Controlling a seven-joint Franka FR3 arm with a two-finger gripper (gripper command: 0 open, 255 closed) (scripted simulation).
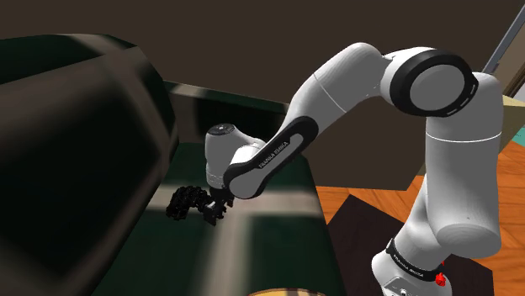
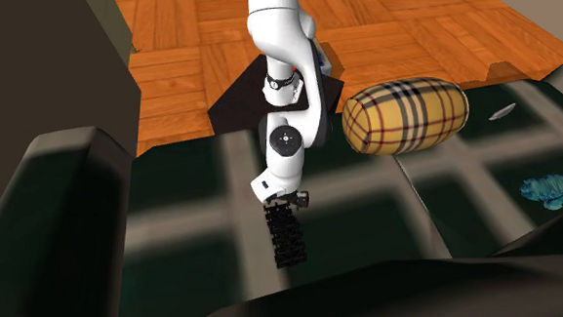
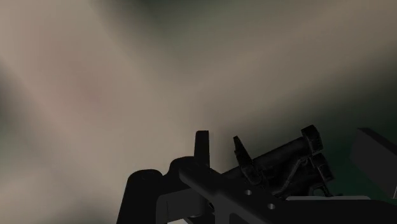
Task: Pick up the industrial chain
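The industrial chain (image 1: pixel 185 203) is a black, chunky linked piece over the dark green and beige checked sofa seat (image 1: pixel 269 252). My black gripper (image 1: pixel 215 208) is shut on one end of it, and the rest sticks out toward the shoulder view's left. In the second exterior view the chain (image 2: pixel 289 237) runs from the gripper (image 2: pixel 286 204) toward the sofa's back. The wrist view has the chain (image 3: pixel 286 159) clasped between the fingers (image 3: pixel 145 194), with the gripper (image 3: pixel 261 191) close over the blurred seat. Whether the chain touches the seat I cannot tell.
A dark, bulky sofa back (image 1: pixel 76 151) rises close beside the gripper. A tan plaid bolster cushion (image 2: pixel 404 116) lies on the seat near my stand. A teal crumpled object (image 2: pixel 554 188) and a small white item (image 2: pixel 501 112) lie farther along. Wooden floor (image 2: pixel 197 42) lies beyond.
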